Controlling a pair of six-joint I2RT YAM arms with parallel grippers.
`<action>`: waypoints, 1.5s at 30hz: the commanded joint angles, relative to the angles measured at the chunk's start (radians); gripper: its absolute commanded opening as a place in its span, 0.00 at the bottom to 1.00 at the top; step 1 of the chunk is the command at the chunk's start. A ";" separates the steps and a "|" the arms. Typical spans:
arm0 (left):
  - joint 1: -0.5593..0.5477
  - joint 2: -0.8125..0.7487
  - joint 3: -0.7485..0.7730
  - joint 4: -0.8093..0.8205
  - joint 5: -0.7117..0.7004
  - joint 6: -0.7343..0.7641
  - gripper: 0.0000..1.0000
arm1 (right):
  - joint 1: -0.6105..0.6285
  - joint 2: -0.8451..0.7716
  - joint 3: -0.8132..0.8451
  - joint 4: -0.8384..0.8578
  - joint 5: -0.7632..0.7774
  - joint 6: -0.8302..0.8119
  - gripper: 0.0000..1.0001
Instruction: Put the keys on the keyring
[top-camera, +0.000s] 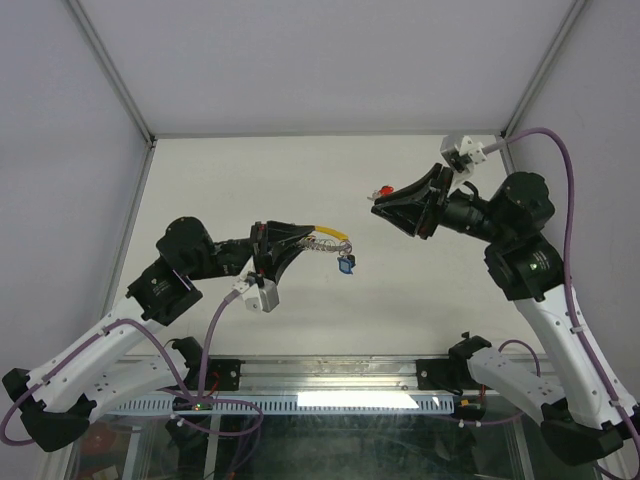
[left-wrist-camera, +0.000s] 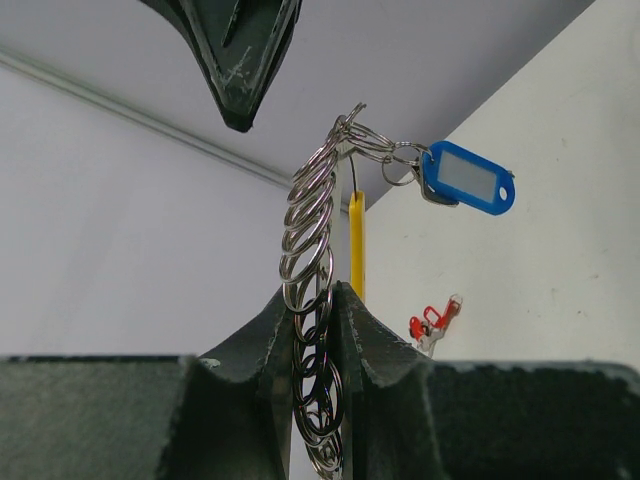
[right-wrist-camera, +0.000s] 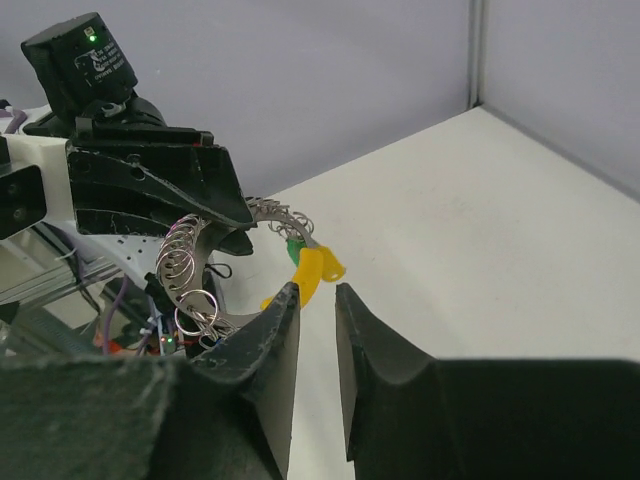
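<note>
My left gripper (top-camera: 292, 246) is shut on the silvery ring chain of the keyring (left-wrist-camera: 310, 215) and holds it above the table. The keyring's yellow arc (top-camera: 329, 236) points toward my right gripper. A key with a blue tag (top-camera: 347, 265) hangs from the ring, seen also in the left wrist view (left-wrist-camera: 468, 178). A green tag (right-wrist-camera: 297, 250) sits beside the yellow arc (right-wrist-camera: 318, 270). A key with a red tag (top-camera: 383, 189) lies on the table, apart from both grippers. My right gripper (right-wrist-camera: 316, 295) is open a little and empty, just short of the yellow arc's end.
White walls with metal frame posts (top-camera: 110, 75) enclose the white table (top-camera: 250, 170) on three sides. The arm bases and a metal rail (top-camera: 330, 375) line the near edge. The right arm's purple cable (top-camera: 570, 200) loops at the right.
</note>
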 joint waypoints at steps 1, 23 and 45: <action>0.002 0.002 0.020 0.016 0.082 0.143 0.00 | 0.002 0.013 0.016 0.015 -0.082 0.068 0.23; 0.002 0.010 0.044 0.009 0.094 0.149 0.00 | 0.208 0.065 -0.027 -0.056 0.086 -0.074 0.21; 0.002 0.010 0.050 0.010 0.073 0.117 0.00 | 0.227 -0.001 -0.070 -0.043 -0.064 -0.126 0.26</action>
